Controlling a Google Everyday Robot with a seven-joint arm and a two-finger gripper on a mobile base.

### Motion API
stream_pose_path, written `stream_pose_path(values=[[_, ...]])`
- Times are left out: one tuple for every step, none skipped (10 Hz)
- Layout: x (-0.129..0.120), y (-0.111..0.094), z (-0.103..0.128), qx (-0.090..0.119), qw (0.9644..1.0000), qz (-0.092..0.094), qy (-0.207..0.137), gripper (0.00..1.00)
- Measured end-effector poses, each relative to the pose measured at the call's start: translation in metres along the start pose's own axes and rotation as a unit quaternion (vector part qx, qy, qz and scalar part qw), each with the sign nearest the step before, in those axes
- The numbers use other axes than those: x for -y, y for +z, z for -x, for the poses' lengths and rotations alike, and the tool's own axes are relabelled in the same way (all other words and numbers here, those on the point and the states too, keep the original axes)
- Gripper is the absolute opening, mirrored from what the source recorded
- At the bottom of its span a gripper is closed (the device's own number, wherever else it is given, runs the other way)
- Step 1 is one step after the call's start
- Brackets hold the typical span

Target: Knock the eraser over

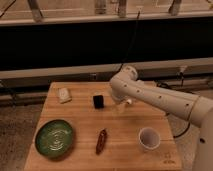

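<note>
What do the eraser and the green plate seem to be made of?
The eraser looks like matte black rubber, no shine. The green plate is likely glazed ceramic or glass, judging by glossy ridges. The gripper hangs beside the eraser.

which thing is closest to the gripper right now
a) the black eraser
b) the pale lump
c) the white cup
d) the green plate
A: the gripper hangs just to the right of the eraser in the camera view, with a small gap between them. The white cup, the green plate and the pale lump all lie farther away.
</note>
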Motion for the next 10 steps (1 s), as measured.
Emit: stream_pose_path(values=[[0.001,0.001,0.0,0.001,1.0,-0.001,-0.001,0.8],[0.003,0.002,0.0,0.001,1.0,-0.001,-0.003,0.8],[0.006,0.003,0.001,0.002,1.0,-0.002,-0.006,0.78],[0.008,0.004,0.003,0.004,1.0,-0.002,-0.009,0.78],[0.009,0.005,0.004,0.005,0.9999,-0.002,-0.01,0.78],[0.011,0.006,0.003,0.007,0.9999,-0.003,-0.011,0.71],[0.014,0.006,0.003,0.008,0.9999,-0.003,-0.013,0.68],[0.016,0.007,0.005,0.01,0.9998,-0.003,-0.016,0.7],[0.019,0.008,0.006,0.013,0.9997,-0.004,-0.018,0.71],[0.022,0.009,0.006,0.015,0.9997,-0.005,-0.021,0.67]])
